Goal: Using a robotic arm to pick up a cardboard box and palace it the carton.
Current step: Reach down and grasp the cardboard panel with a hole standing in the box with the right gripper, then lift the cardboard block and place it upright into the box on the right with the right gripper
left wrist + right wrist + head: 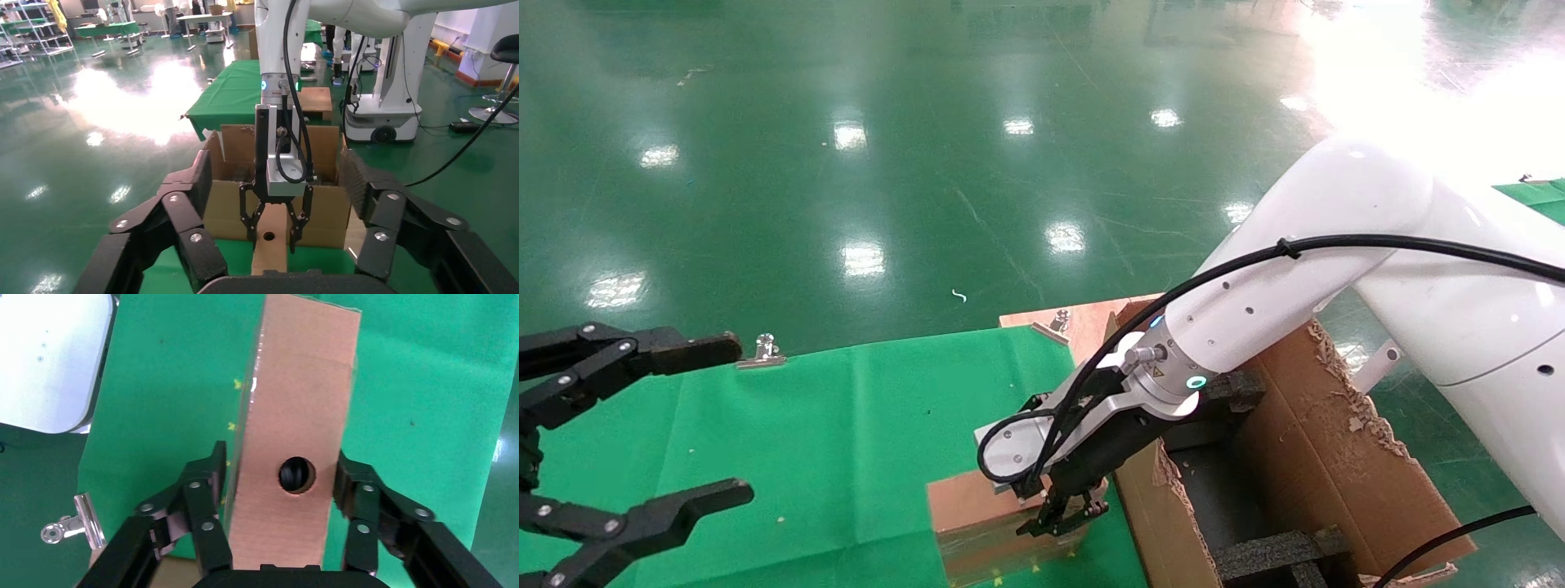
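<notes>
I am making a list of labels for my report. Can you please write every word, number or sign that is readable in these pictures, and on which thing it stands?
No words, brand names or numbers can be read in any view.
Small cardboard box: plain brown faces and a round hole, no print visible.
Big carton: no print visible.
Right arm's wrist: a small yellow triangle sign, too small to read.

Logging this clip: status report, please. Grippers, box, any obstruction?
Right gripper down astride the box, jaws open, not clamped. Left gripper parked open at the table's left. Box stands on edge beside the carton. Nothing in the way.
</notes>
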